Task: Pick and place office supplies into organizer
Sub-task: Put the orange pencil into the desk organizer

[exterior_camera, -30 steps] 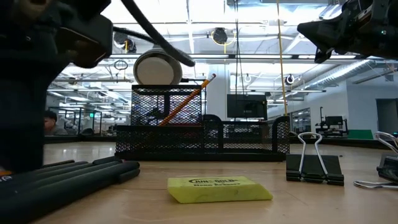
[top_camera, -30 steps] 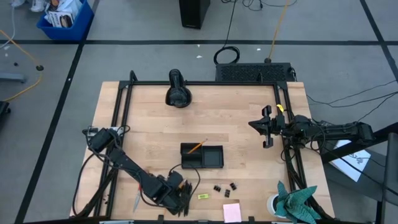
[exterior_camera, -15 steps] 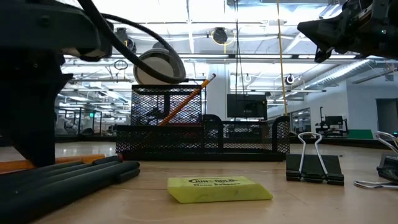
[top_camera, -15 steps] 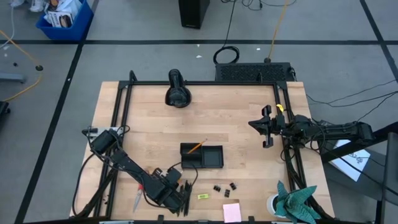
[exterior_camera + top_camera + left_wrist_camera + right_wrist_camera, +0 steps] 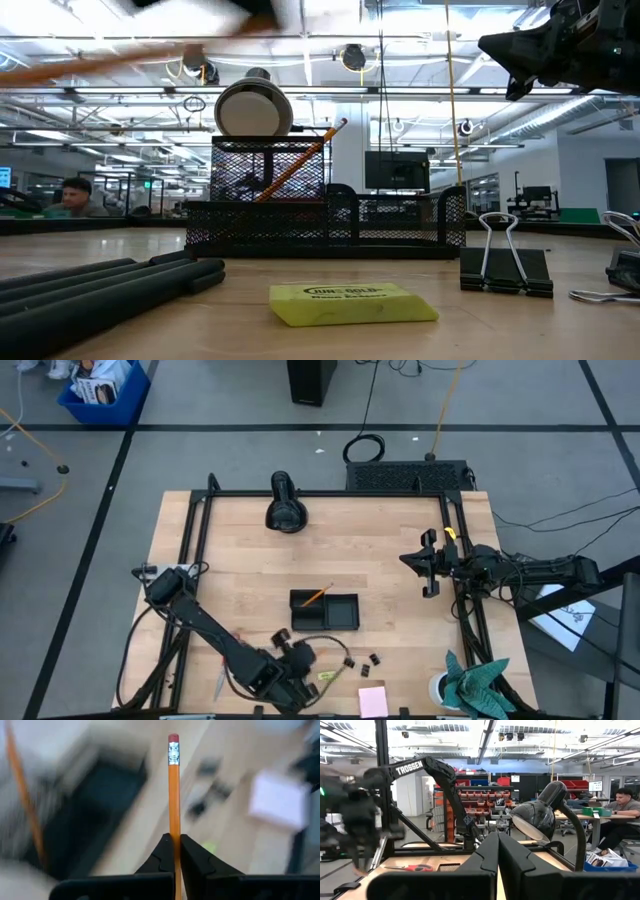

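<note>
My left gripper hovers above the table's near edge, shut on an orange pencil. In the low view that pencil is only an orange blur high at the left. The black mesh organizer sits mid-table with another orange pencil leaning in its left compartment. Black pens, a yellow eraser, binder clips, a pink sticky pad and red scissors lie along the near edge. My right gripper waits shut at the right. My left gripper pinches the pencil's shaft between its two fingertips. The eraser end sticks out well beyond the fingers, roughly along the way they point. The fingers slant downward. The pencil is lifted clear of the table.
A black lamp-like device stands at the far side of the table. A teal-leaved plant in a white pot sits at the near right corner. Bare wood lies between the organizer and the right arm.
My left gripper has risen from the table by the pens, rolling its wrist as it went and shifting a little toward the right. The orange pencil has come up with it, lifted clear. In the low view the arm has gone out of sight upward.
</note>
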Robot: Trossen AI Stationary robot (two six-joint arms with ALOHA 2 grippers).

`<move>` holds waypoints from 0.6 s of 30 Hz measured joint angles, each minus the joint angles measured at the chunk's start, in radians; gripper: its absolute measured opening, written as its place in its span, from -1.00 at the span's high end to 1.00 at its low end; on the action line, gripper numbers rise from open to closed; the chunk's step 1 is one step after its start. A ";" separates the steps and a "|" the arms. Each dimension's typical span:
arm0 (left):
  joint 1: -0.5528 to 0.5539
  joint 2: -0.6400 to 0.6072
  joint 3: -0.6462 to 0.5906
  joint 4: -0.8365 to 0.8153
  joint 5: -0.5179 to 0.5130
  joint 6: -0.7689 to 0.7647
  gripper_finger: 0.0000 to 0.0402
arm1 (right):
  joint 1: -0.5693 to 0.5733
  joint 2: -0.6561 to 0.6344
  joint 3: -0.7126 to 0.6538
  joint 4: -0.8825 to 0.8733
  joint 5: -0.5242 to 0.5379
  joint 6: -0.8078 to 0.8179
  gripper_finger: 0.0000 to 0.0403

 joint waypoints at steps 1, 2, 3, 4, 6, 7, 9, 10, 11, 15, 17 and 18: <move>0.001 -0.007 0.017 0.041 -0.036 0.093 0.98 | 0.000 0.000 0.000 0.000 0.000 0.000 1.00; 0.003 -0.019 0.031 0.075 -0.067 0.177 0.97 | 0.000 0.000 0.000 0.000 0.000 0.002 1.00; 0.009 -0.028 0.045 0.115 -0.091 0.256 0.95 | 0.000 0.000 0.000 0.000 0.000 0.004 1.00; 0.016 -0.039 0.057 0.169 -0.108 0.341 0.92 | 0.000 0.000 0.000 0.000 0.000 0.007 1.00; 0.022 -0.074 0.058 0.259 -0.145 0.536 0.87 | 0.000 0.000 0.000 0.002 0.000 0.008 1.00; 0.027 -0.090 0.052 0.299 -0.154 0.649 0.86 | 0.000 -0.001 0.000 0.006 0.000 0.008 1.00; 0.038 -0.122 0.032 0.355 -0.158 0.816 0.87 | 0.000 0.000 0.000 0.007 0.000 0.008 1.00; 0.046 -0.141 0.017 0.360 -0.158 0.858 0.88 | 0.000 0.000 0.000 0.011 0.000 0.008 1.00; 0.057 -0.165 0.000 0.365 -0.157 0.887 0.90 | 0.000 -0.001 0.000 0.012 -0.001 0.011 1.00; 0.123 -0.282 -0.114 0.440 -0.149 0.954 0.97 | 0.000 -0.001 0.000 0.020 0.000 0.026 1.00; 0.164 -0.345 -0.209 0.532 -0.092 0.986 0.96 | 0.000 0.000 0.000 0.023 -0.001 0.026 1.00; 0.182 -0.379 -0.267 0.584 -0.054 1.001 0.94 | 0.000 0.000 0.000 0.023 -0.001 0.024 1.00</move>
